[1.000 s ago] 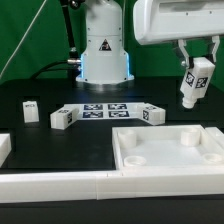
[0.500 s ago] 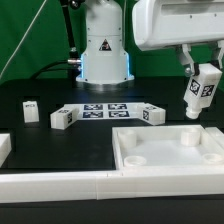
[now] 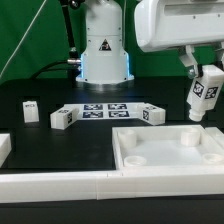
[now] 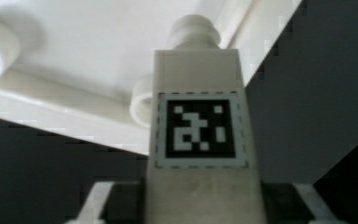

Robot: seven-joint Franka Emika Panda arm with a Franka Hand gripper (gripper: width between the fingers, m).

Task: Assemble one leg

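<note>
My gripper is shut on a white leg with a black-and-white tag on its face. It holds the leg nearly upright in the air, above the far right corner of the wide white square panel. In the wrist view the leg fills the middle, clamped between the two fingers, and the panel with its round corner holes lies below it. Three more legs lie on the black table: one at the exterior view's left, one beside the marker board, one at the board's right end.
The marker board lies flat in front of the robot base. A long white rail runs along the near edge, with a white piece at the exterior view's far left.
The gripper has carried the leg toward the exterior view's right and a little lower, and the leg has come more upright. The parts on the table have not moved.
</note>
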